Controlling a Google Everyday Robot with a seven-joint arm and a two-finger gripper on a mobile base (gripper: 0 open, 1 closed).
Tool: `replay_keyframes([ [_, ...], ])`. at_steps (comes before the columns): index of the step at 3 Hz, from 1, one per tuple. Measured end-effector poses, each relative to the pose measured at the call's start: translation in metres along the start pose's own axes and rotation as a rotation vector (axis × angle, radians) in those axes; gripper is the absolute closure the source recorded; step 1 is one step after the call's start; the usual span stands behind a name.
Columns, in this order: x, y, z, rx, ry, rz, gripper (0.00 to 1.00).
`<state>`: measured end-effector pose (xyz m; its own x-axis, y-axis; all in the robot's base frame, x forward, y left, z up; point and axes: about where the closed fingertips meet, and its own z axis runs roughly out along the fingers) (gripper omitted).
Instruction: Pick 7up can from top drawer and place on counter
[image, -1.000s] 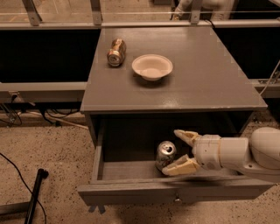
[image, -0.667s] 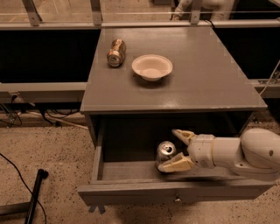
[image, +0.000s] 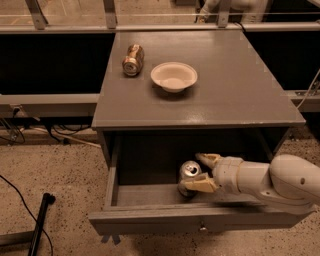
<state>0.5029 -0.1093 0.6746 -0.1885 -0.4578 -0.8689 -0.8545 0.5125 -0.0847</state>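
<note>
Where the drawer (image: 150, 220) stands pulled out below the counter (image: 240, 85), the can (image: 189, 171) sits inside it, near the middle. It stands roughly upright, with its shiny pull-tab top showing. The gripper (image: 193, 171) is down in the drawer at the can, reaching in from the right. Its jaws are spread wider than the can. One of the fingers (image: 209, 159) lies behind the can's right side and the other crosses its lower front, so the can stands between them. The front finger appears to touch the can. Whether the rear one touches it cannot be told. The white arm (image: 280, 182) runs off to the right over the drawer's right end. A small knob (image: 202, 229) sits low on the drawer's front panel, below the gripper.

Up on the counter, a white bowl (image: 174, 76) stands left of the middle. A gold can (image: 133, 59) lies on its side just left of the bowl, near the counter's left edge, apart from the bowl. On the speckled floor (image: 60, 170) to the left, a black pole (image: 40, 220) leans near the lower corner, and dark cables trail beside it.
</note>
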Motion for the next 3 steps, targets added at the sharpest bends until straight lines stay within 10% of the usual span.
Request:
replay_keyframes([
  [2,-0.002,0.01,-0.016,0.052,-0.009,-0.012,0.79],
  [3,-0.041,-0.025,-0.092,0.158,-0.077,-0.059,0.99],
])
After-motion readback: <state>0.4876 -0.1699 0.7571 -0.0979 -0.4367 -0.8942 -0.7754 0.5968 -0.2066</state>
